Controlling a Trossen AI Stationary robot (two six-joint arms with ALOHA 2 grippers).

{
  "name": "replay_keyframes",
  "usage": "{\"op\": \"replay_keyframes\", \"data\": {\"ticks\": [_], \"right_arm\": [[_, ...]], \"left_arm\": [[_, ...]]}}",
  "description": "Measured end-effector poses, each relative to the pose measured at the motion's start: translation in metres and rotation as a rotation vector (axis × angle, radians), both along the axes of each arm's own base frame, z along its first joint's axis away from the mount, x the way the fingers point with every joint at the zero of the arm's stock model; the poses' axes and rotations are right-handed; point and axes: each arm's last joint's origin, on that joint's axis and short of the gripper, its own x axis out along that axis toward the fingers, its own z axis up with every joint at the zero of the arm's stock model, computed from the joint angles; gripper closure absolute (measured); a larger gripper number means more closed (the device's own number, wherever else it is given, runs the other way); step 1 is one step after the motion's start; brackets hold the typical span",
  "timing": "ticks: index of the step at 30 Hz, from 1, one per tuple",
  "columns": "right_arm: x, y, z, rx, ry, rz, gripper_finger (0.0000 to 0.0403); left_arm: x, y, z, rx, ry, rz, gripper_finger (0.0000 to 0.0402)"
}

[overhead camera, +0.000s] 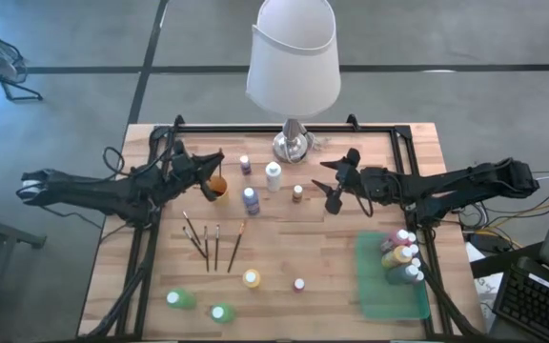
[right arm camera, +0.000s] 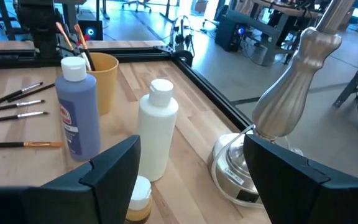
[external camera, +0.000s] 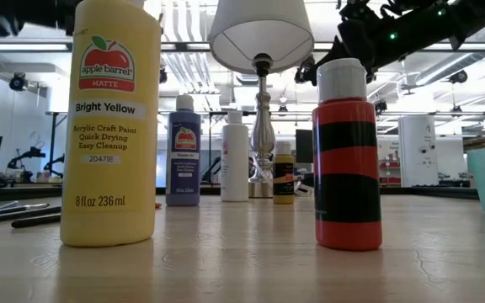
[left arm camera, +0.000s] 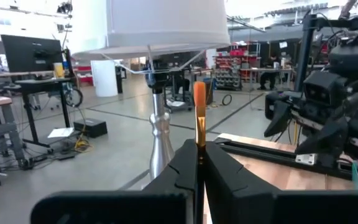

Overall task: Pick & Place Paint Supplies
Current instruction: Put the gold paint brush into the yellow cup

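From above, wood-plank table (overhead camera: 284,252) with black frame. Lamp (overhead camera: 294,71) with white fabric shade and shiny metal base at the far edge. Left gripper (overhead camera: 210,164) sits over a yellow-orange cup (overhead camera: 217,186), fingers pinched shut on a thin brush. Right gripper (overhead camera: 336,181) has its fingers spread wide and holds nothing, just beside a small brown bottle (overhead camera: 297,192). Five loose paintbrushes (overhead camera: 213,243) lie fanned on the wood. Bottles standing free: small purple one (overhead camera: 245,164), white bottle (overhead camera: 274,175), blue-purple bottle (overhead camera: 251,200), yellow bottle (overhead camera: 252,278), small one (overhead camera: 299,284), two green bottles (overhead camera: 198,305). Flat green tray (overhead camera: 379,291) near the right arm holds a cluster of bottles (overhead camera: 403,255); count unclear.

Low view: big smooth plastic "Bright Yellow" bottle (external camera: 110,122) up close, red-and-black bottle (external camera: 347,156) with white cap beside it; purple, white and brown bottles stand farther back by the lamp stem.

Left wrist view: dark fingers (left arm camera: 185,171) closed tight on an orange-bristled brush (left arm camera: 199,118) standing upright between them.

Right wrist view: jaws wide apart, empty; white bottle (right arm camera: 157,127), blue-purple bottle (right arm camera: 76,109), cup with two brushes (right arm camera: 101,78), five brushes flat on wood.
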Motion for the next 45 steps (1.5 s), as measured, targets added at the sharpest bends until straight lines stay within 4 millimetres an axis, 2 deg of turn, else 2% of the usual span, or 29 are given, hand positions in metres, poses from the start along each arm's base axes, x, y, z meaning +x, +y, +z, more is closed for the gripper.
{"op": "replay_keyframes", "data": {"ticks": [6, 16, 25, 31, 45], "right_arm": [[0.000, 0.000, 0.000, 0.002, 0.000, -0.001, 0.0126], [0.000, 0.000, -0.001, 0.003, 0.010, -0.001, 0.0162], [-0.001, 0.000, -0.002, 0.003, 0.013, -0.001, 0.0179], [-0.001, 0.000, -0.003, 0.003, 0.015, -0.001, 0.0169], [-0.001, 0.000, -0.004, 0.013, 0.012, -0.004, 0.0128]], "left_arm": [[-0.003, 0.001, -0.021, 0.008, 0.002, 0.015, 0.0388], [-0.005, 0.003, -0.038, -0.044, 0.005, 0.035, 0.0388], [-0.009, 0.004, -0.057, -0.108, 0.012, 0.065, 0.0388], [-0.012, 0.004, -0.071, -0.160, 0.008, 0.059, 0.0388], [-0.012, 0.004, -0.086, -0.218, 0.033, 0.061, 0.0388]]}}
